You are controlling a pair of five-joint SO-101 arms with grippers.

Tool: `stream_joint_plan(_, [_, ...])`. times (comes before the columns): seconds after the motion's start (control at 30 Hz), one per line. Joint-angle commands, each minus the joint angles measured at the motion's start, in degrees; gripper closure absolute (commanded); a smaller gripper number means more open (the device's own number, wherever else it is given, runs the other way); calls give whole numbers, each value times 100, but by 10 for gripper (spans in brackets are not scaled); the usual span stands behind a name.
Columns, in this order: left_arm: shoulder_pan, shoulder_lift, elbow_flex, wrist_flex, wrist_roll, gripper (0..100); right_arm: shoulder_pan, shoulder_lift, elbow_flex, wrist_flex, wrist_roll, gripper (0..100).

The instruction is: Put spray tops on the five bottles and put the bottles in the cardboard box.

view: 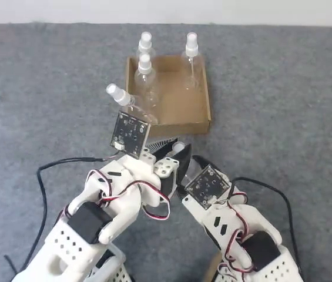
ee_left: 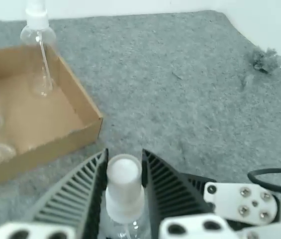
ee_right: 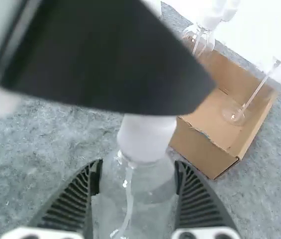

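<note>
Standing upright, bottle [ee_right: 136, 189] clamped between fingers [ee_left: 75, 196].

The left gripper [ee_left: 124, 155] had its black ribbed fingers [ee_left: 75, 194] pressed against either side of a white spray top [ee_left: 124, 186], which sat on the neck of a clear bottle [ee_left: 126, 230]. Beyond it, on the grey carpet [ee_left: 170, 74], stood the cardboard box [ee_left: 50, 144], with a capped spray bottle [ee_left: 40, 64] upright in its far corner. A white screwed bracket [ee_left: 242, 199] and a black cable [ee_left: 274, 174] lay just beside the gripper.
</note>
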Motion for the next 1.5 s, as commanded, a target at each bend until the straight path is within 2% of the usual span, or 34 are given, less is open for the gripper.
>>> stream_joint_plan(0.0, [185, -35, -13, 158, -316, 983, 163, -136, -123, -215, -105, 969])
stream_joint_plan(0.07, [237, -35, -13, 220, -316, 965, 163, -136, -114, -215, -105, 969])
stream_joint_plan(0.27, [202, -35, -31, 615, -290, 801, 163, -136, -105, -215, -105, 969])
stream_joint_plan(0.37, [202, -35, -57, 730, -290, 775, 163, -136, -105, -215, -105, 969])
stream_joint_plan(0.53, [202, -35, -57, 774, -334, 771, 163, -136, -97, -215, -97, 969])
stream_joint_plan(0.8, [202, -44, -382, 1556, -1204, 718, 189, -136, -97, -215, -105, 969])
stream_joint_plan(0.97, [193, -44, -470, 1785, -1354, 710, 189, -136, -88, -215, -105, 969])
stream_joint_plan(1.17, [-510, -44, -479, 1776, -1363, 709, 374, -136, -88, -233, -105, 969])
stream_joint_plan(1.27, [-791, -44, -479, 1793, -1644, 712, 541, -136, 0, -409, -105, 969])
stream_joint_plan(1.47, [-923, -167, -444, 1925, -1793, 713, 567, -136, 105, -541, -105, 969])
